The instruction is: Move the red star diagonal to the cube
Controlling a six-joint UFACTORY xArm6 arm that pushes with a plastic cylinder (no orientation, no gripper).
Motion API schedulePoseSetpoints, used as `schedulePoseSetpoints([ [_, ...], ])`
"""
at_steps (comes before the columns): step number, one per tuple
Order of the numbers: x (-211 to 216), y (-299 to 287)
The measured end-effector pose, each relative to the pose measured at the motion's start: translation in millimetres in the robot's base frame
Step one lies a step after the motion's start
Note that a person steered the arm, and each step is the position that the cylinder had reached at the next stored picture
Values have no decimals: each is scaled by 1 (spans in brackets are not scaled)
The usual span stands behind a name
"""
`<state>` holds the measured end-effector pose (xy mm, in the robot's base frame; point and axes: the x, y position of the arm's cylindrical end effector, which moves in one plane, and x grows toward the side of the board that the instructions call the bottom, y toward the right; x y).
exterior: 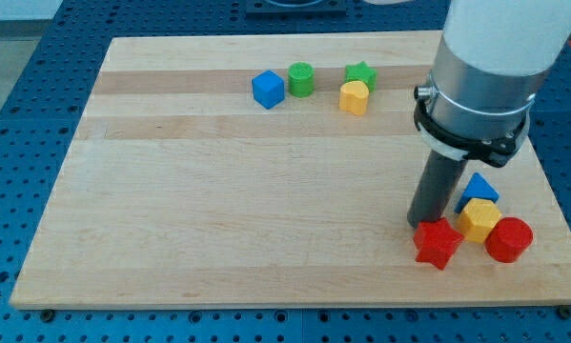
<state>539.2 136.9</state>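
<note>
At the lower right of the frame the red star (438,243) lies near the board's (218,219) front edge. Just right of it sit a yellow block (479,220) and a red cylinder (509,239), with a blue triangle (479,188) behind them. My tip (421,225) is a bare rod holding nothing; it stands at the star's upper left edge, seemingly touching. Far off, near the top centre, the blue cube (268,90) sits beside a green cylinder (301,79), a yellow heart-like block (355,97) and a green star (361,74).
</note>
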Motion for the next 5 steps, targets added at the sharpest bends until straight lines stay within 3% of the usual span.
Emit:
schedulePoseSetpoints([
  [2, 3, -23],
  [5, 44, -38],
])
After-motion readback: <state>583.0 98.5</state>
